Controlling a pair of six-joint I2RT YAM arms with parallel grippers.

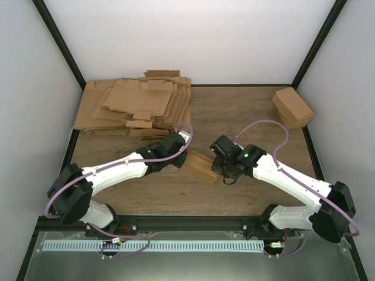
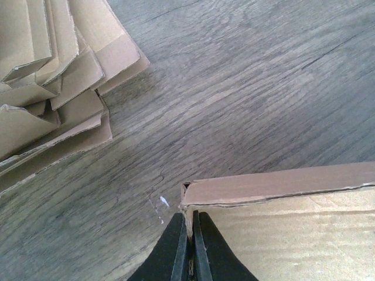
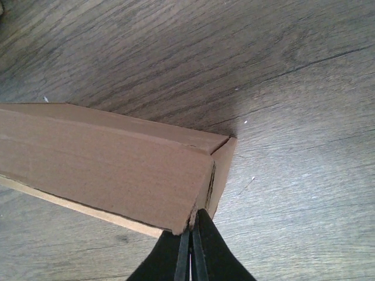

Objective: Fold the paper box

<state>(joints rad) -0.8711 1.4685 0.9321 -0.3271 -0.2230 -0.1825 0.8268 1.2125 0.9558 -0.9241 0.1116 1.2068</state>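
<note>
The left claw (image 1: 186,154) is pinching the box (image 1: 201,168) at its 10 o'clock end in the top view. The right claw (image 1: 221,171) is pinching it at its 3 o'clock end. The box is sitting between the two near the middle of the worktop (image 1: 246,120), a little toward 6 o'clock, with its long side running from 10 to 4 o'clock.

In the left wrist view the left claw (image 2: 191,221) is showing at 6 o'clock. Its fingers (image 2: 176,252) are drawn almost together, leaving only a thin slit, and are clamping a cardboard edge at the corner of the box (image 2: 293,234). A narrow strip of the box is running off toward 3 o'clock above a broader face. The pile (image 2: 47,88) of flat sheets is lying at 10 o'clock, well apart from the box, with bare worktop (image 2: 246,88) between them.

In the right wrist view the right claw (image 3: 192,227) is also showing at 6 o'clock. Its fingers are nearly touching and are gripping the box (image 3: 105,155) where a small end flap is meeting the long face. The box is stretching away toward 9 o'clock. I cannot tell whether it is resting on the worktop (image 3: 281,70) or hanging just above it.

From the top, the pile (image 1: 137,105) is lying at 11 o'clock and a closed cuboid (image 1: 292,106) is standing at 2 o'clock, both well apart from the box.
</note>
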